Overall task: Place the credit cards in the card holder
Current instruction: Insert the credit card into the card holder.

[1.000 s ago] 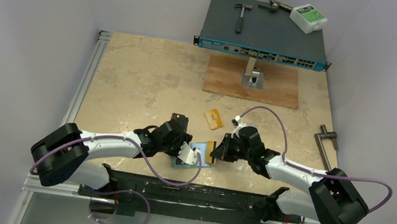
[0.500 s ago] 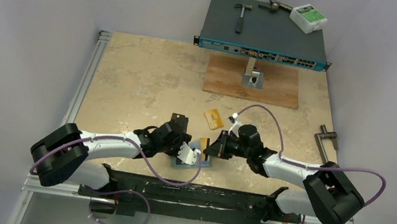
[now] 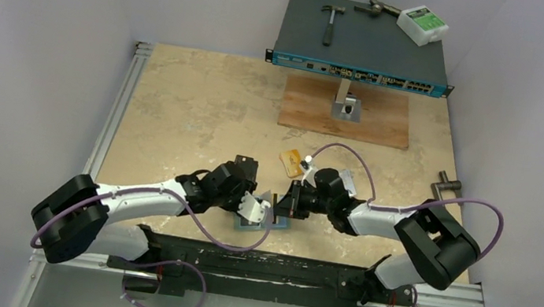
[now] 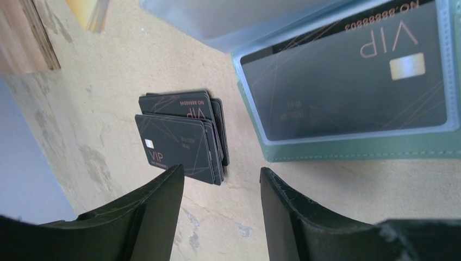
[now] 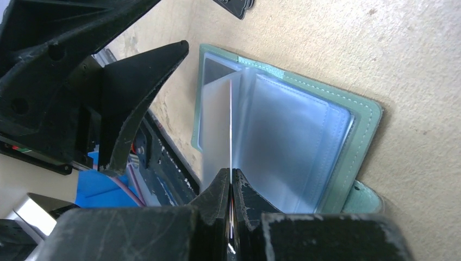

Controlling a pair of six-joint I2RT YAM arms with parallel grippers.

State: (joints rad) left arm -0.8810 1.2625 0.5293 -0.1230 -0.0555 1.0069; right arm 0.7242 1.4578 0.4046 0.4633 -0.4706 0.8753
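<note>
The card holder (image 5: 304,136) lies open on the table, teal with clear sleeves; in the left wrist view one sleeve of the card holder (image 4: 348,149) holds a dark VIP card (image 4: 348,81). My right gripper (image 5: 231,176) is shut on a thin card seen edge-on, its far end among the sleeves. A stack of dark credit cards (image 4: 182,138) lies behind the holder. An orange card (image 3: 291,162) lies farther back. My left gripper (image 4: 222,182) stands open over bare table between the stack and the holder. From above, both grippers (image 3: 255,208) (image 3: 283,207) meet over the holder (image 3: 259,223).
A network switch (image 3: 363,42) with a hammer (image 3: 331,20) and a white box (image 3: 422,24) on top sits at the back. In front of it lie a wooden board (image 3: 372,123) with a metal bracket (image 3: 346,106). A metal handle (image 3: 448,191) lies at the right edge.
My right gripper has moved left with its card, up to the open holder. The left arm has shifted slightly; its jaws stay open.
</note>
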